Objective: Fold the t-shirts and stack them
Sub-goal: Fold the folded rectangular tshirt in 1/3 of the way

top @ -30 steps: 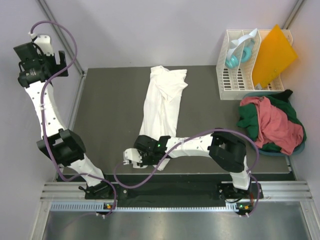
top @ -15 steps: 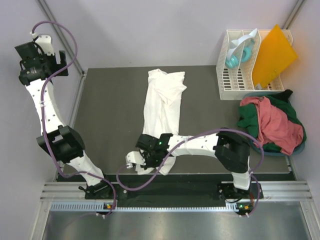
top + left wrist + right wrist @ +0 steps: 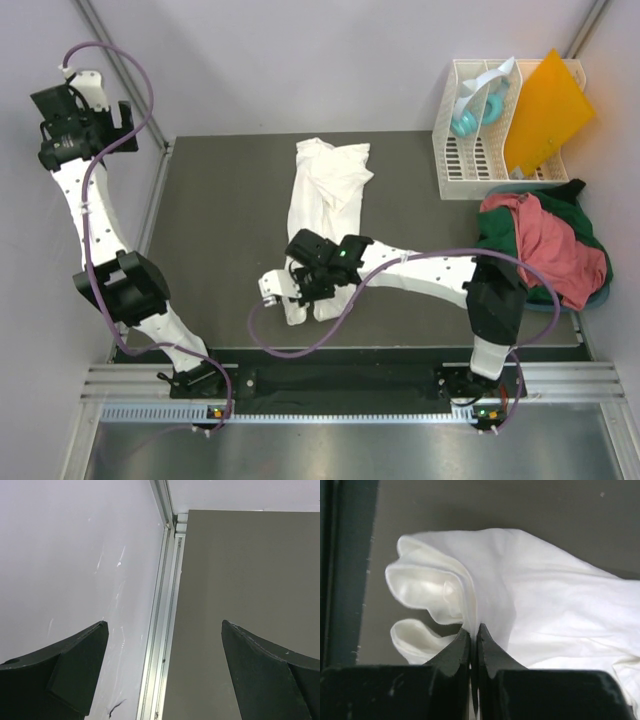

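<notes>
The right hand [image 3: 474, 632] was pinched shut on a bunched fold at the near end of the white t-shirt [image 3: 325, 195]; that shirt lay lengthwise on the counter [image 3: 220, 220], well to the left of the white rack [image 3: 480, 135]; the salmon-red and dark green t-shirts [image 3: 545, 245] were heaped just on the rack's near side; the left hand [image 3: 164, 627] hung wide open and empty, far from the rack, over the counter's far left edge.
</notes>
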`<state>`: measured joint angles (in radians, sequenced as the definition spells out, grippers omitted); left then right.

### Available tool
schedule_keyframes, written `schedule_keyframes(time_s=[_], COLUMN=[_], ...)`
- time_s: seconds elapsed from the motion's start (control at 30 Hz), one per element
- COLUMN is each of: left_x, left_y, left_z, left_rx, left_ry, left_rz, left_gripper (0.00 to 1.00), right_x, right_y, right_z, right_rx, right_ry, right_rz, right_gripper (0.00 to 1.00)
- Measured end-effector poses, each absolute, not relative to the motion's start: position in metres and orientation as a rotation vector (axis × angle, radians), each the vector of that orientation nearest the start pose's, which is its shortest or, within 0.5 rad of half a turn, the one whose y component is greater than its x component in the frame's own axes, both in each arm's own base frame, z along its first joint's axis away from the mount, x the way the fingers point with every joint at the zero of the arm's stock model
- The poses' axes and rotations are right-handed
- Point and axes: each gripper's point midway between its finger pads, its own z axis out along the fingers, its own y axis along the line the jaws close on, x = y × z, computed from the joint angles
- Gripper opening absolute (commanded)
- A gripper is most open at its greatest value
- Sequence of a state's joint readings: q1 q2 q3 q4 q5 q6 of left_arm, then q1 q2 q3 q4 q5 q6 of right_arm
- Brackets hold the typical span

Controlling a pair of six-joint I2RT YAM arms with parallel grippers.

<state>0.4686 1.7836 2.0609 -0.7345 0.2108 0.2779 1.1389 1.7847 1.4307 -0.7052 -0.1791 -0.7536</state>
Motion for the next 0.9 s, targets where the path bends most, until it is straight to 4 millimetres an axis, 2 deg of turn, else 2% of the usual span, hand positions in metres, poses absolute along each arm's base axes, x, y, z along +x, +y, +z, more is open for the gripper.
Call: schedule_keyframes(time_s=[0.17, 0.33, 0.6, 0.9], left_x=[0.457, 0.458, 0.463, 0.463], left_y=[0.203, 0.202, 0.204, 0.202], left_z=[0.345, 0.340, 0.331, 0.321], left_rx=[-0.066, -0.080, -0.087, -0.088], left_ry=[2.038, 2.046, 2.060, 2.081], left_rz=[0.251, 0.240, 0.229, 0.209], left_gripper=[0.99, 0.99, 0.99, 0.99], right_x=[0.221, 0.261, 0.298, 0.350], right_y=[0.372, 0.373, 0.380, 0.379], right_z=[0.111, 0.116, 0.123, 0.116], right_rx=[-2.165, -2.152, -2.161, -2.138], right_ry=[1.490, 1.458, 1.379, 1.379], right_rz=[0.251, 0.163, 0.082, -0.021], right_gripper=[0.00, 0.00, 0.00, 0.00])
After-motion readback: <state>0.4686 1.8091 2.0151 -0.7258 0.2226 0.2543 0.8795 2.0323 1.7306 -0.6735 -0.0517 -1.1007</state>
